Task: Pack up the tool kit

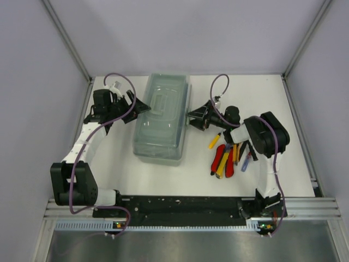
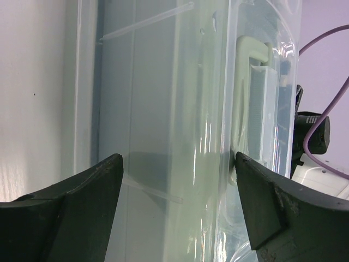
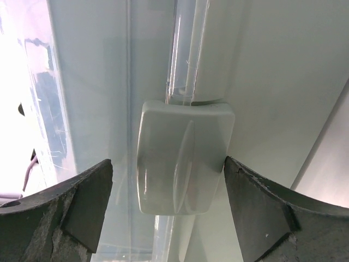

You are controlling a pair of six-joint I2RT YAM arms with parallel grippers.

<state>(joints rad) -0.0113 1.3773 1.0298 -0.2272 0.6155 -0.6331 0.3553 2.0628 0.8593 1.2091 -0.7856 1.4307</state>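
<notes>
A translucent plastic tool box (image 1: 161, 117) with its lid on lies in the middle of the table. My left gripper (image 1: 143, 107) is open at the box's left side. In the left wrist view (image 2: 179, 164) its jaws straddle the box wall (image 2: 174, 98), and the right fingertip (image 2: 242, 164) touches the lid rim. My right gripper (image 1: 192, 117) is open at the box's right side. In the right wrist view (image 3: 168, 169) its jaws flank the grey latch (image 3: 182, 158); the right fingertip (image 3: 232, 166) touches it and the left one stands apart. Loose tools (image 1: 226, 158) lie right of the box.
The tools are pliers and screwdrivers with red, yellow and blue handles, lying under my right arm (image 1: 264, 136). The table's side rails (image 1: 300, 125) run along both edges. The right arm's cable (image 2: 327, 109) shows beside the box in the left wrist view.
</notes>
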